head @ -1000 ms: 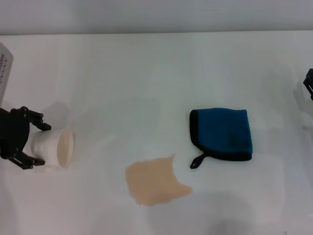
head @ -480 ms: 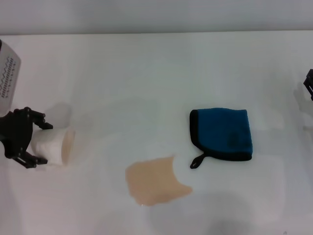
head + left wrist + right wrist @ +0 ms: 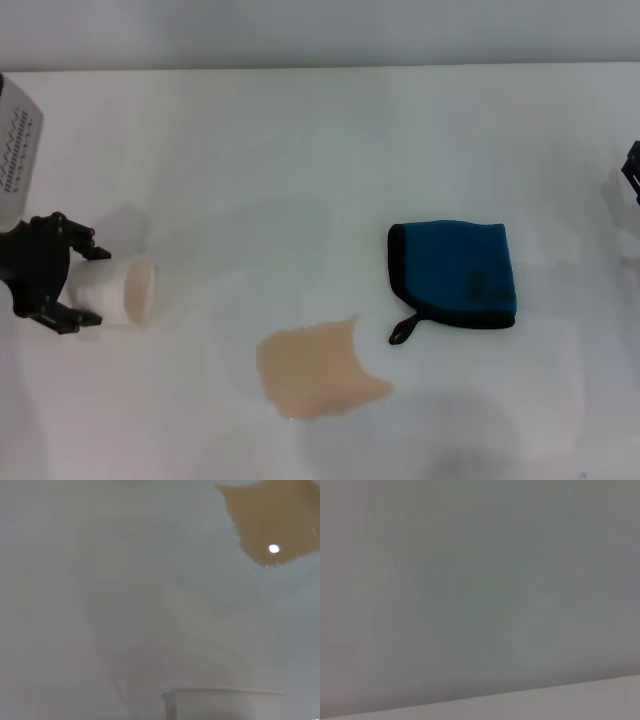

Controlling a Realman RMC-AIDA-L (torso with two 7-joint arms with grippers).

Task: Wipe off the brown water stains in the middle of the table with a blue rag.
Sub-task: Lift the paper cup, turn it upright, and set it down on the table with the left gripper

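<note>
The brown water stain [image 3: 316, 370] is a pale tan puddle on the white table [image 3: 300, 160], near the front middle. It also shows in the left wrist view [image 3: 272, 522]. The blue rag [image 3: 455, 272] lies flat to the puddle's right and a little farther back, its black loop [image 3: 403, 329] pointing toward the puddle. My left gripper [image 3: 88, 285] is at the far left, shut on a white paper cup [image 3: 118, 291] held on its side, its mouth facing the puddle. My right gripper [image 3: 631, 170] is parked at the far right edge, away from the rag.
The cup's rim [image 3: 222, 694] shows close up in the left wrist view. The right wrist view shows only bare grey surface. The table's far edge [image 3: 320, 68] runs along the back.
My left gripper has lifted the tipped cup slightly up and back, away from the puddle. The rag, the puddle and the right arm have not moved.
</note>
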